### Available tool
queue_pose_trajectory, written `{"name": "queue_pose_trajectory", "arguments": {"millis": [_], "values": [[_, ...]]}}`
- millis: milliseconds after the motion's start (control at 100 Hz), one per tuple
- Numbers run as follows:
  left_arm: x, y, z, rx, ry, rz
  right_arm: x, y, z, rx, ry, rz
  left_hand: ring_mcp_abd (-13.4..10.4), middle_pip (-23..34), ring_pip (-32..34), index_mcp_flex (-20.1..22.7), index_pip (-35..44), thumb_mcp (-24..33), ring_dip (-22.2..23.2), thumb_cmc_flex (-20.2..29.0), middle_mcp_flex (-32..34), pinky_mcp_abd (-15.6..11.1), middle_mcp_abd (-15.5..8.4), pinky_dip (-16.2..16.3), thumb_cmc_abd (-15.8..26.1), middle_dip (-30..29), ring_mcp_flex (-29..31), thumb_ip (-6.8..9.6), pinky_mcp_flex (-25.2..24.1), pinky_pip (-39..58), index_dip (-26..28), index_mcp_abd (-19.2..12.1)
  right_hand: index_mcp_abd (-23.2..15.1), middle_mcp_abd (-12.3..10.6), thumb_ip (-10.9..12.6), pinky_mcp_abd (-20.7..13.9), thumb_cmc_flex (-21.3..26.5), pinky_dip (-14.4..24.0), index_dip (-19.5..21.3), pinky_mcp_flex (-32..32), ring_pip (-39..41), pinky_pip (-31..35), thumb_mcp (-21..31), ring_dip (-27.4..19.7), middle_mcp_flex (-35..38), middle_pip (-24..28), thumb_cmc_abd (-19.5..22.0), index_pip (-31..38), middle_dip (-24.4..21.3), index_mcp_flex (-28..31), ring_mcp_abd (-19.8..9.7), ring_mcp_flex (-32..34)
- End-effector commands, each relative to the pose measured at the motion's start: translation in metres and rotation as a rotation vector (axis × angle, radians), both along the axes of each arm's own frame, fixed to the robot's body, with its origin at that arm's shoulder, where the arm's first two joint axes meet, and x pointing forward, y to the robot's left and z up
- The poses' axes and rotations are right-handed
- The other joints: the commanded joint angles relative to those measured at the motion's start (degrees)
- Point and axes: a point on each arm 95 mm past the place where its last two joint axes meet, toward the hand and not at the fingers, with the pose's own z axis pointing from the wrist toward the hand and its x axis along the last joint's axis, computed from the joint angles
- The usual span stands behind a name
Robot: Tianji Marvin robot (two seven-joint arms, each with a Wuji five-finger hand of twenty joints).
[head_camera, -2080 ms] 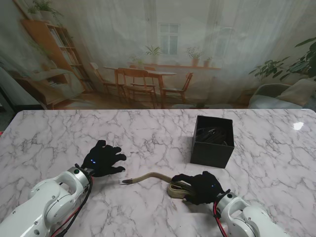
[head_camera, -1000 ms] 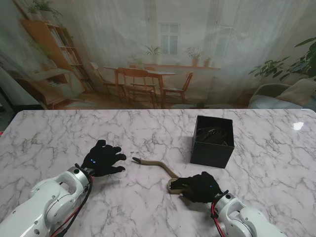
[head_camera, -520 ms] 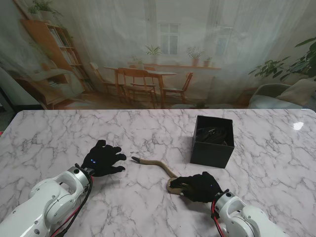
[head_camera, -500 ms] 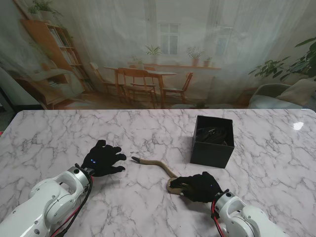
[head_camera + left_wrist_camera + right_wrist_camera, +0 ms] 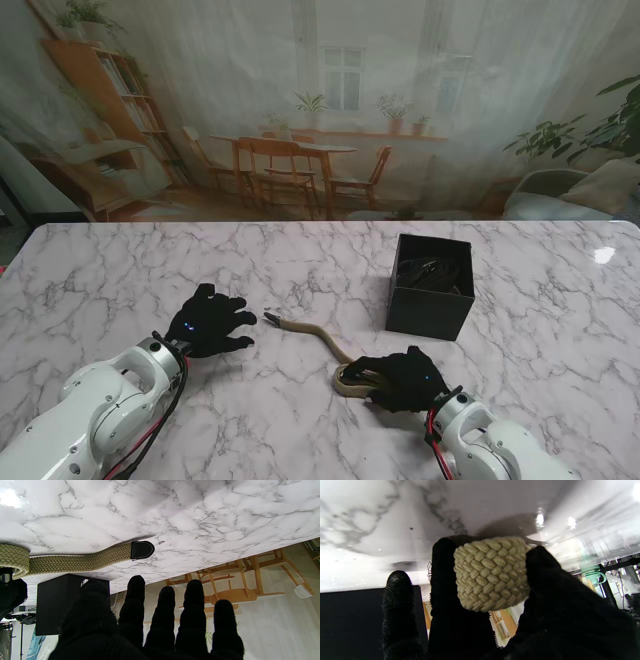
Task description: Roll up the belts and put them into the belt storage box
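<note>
The belt, tan and woven, lies on the marble counter, its rolled end pinched in the right hand and its dark-tipped tail reaching toward the left hand, which rests with fingers spread, holding nothing. The black storage box stands farther from me, right of the belt.

White marble surface with grey veins, glossy. Black open-topped belt storage box standing right of centre, dark belts inside. Tan woven belt lying nearer to me, left of box, dark tip toward left, other end partly rolled.
</note>
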Motion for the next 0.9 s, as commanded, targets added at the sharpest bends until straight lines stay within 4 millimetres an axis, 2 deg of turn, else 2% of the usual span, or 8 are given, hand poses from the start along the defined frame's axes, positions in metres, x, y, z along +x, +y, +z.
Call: {"name": "queue_pose_trajectory", "arguments": {"millis": [0, 70, 240, 340, 470, 630, 710, 890], "values": [[0.0, -0.002, -0.002, 0.003, 0.013, -0.003, -0.008, -0.006, -0.02, -0.034, 0.035, -0.017, 0.4, -0.9, -1.3, -1.0, -1.0, -0.8, -0.3, -0.8, -2.2, 2.5, 0.2, 0.9, 2.2, -0.3, -0.3, 0.97, -1.0, -1.8, -0.3, 0.0, 3.7, -12.4, 2.2, -1.6, 2.1, 0.8, 1.0, 0.3, -8.6, 1.8, 6.3, -5.3, -1.2, 8.3, -4.8, 1.5, 4.1, -4.0, -5.8, -2.4], [0.0, -0.002, -0.002, 0.001, 0.013, -0.003, -0.008, -0.007, -0.022, -0.058, 0.009, -0.022, 0.4, -0.9, -1.3, -1.0, -1.1, -0.8, -0.3, -0.9, -2.2, 2.5, 0.1, 1.0, 2.3, -0.3, -0.2, 0.97, -1.0, -1.8, -0.4, 0.0, 6.4, -13.0, 2.2, -2.4, -0.1, 0.8, 0.7, -0.2, -7.6, 2.4, 6.9, -5.3, -1.2, 12.4, -5.8, 2.2, 4.1, -5.2, -6.1, -2.8], [0.0, -0.002, -0.003, 0.001, 0.014, -0.004, -0.008, -0.011, -0.025, -0.105, -0.021, -0.047, 0.4, -0.8, -1.2, -1.2, -1.2, -0.9, -0.3, -1.0, -2.3, 2.5, 0.1, 1.0, 2.2, -0.2, -0.2, 0.96, -1.0, -1.8, -0.6, 0.0, 7.2, -11.6, 2.9, -3.3, -3.4, 1.0, 0.3, -1.0, -7.8, 3.1, 6.6, -5.9, -2.4, 10.8, -1.8, 2.0, 1.1, -6.2, -5.1, -4.4], [0.0, -0.002, -0.003, 0.001, 0.015, -0.004, -0.01, -0.013, -0.025, -0.122, -0.025, -0.053, 0.4, -0.8, -1.2, -1.3, -1.3, -0.8, -0.2, -1.0, -2.3, 2.5, 0.1, 1.0, 2.3, -0.3, -0.3, 0.98, -1.0, -1.8, -0.7, 0.1, 8.5, -10.9, 8.3, -4.3, -9.3, 0.9, -0.5, -2.2, -8.8, 3.3, 7.5, -7.2, -3.2, 7.3, 0.7, 1.6, -2.1, -6.4, -4.4, -5.7], [0.0, -0.002, -0.003, -0.001, 0.013, -0.004, -0.011, -0.017, -0.022, -0.149, -0.032, -0.054, 0.4, -0.8, -1.2, -1.5, -1.3, -0.8, -0.2, -1.1, -2.3, 2.5, 0.1, 1.0, 2.3, -0.2, -0.3, 0.98, -1.0, -1.8, -0.8, 0.1, 12.1, -9.4, 8.7, -6.9, -16.3, 1.1, -1.6, -3.7, -11.0, 3.2, 4.1, -8.2, -5.9, 2.3, 1.3, -0.2, -5.3, -7.5, -3.3, -8.6], [0.0, -0.002, -0.002, -0.003, 0.009, -0.003, -0.012, -0.021, -0.022, -0.174, -0.017, -0.077, 0.4, -0.8, -1.2, -1.7, -1.4, -0.8, -0.2, -1.2, -2.4, 2.4, 0.0, 1.1, 2.4, -0.2, -0.3, 0.98, -1.0, -1.8, -0.9, 0.1, 16.0, -7.6, 8.7, -7.9, -18.5, 1.4, -3.4, -4.7, -11.7, 3.6, -5.3, -8.6, -11.1, -0.6, 2.1, -2.5, -7.1, -10.5, -2.7, -11.7], [0.0, -0.001, -0.002, -0.005, 0.007, -0.003, -0.012, -0.021, -0.023, -0.174, -0.015, -0.08, 0.4, -0.9, -1.2, -1.9, -1.5, -0.8, -0.2, -1.2, -2.4, 2.5, 0.1, 1.1, 2.4, -0.3, -0.3, 0.98, -1.0, -1.8, -0.9, 0.2, 11.9, -6.9, 9.6, -7.4, -19.0, 1.7, -4.9, -5.5, -11.7, 3.6, -7.8, -8.7, -15.4, -2.2, 3.4, -4.4, -8.3, -13.7, -2.7, -13.8], [0.0, -0.001, -0.002, -0.007, 0.003, -0.003, -0.013, -0.02, -0.023, -0.189, -0.01, -0.08, 0.4, -0.9, -1.2, -2.1, -1.6, -0.8, -0.2, -1.1, -2.5, 2.4, 0.1, 1.1, 2.4, -0.2, -0.3, 0.99, -1.0, -1.8, -1.0, 0.2, 12.0, -4.9, 9.9, -7.3, -20.9, 2.7, -7.7, -5.9, -11.3, 4.2, -7.8, -8.7, -25.2, -3.4, 4.9, -13.1, -9.9, -13.5, -2.8, -18.6]]}}
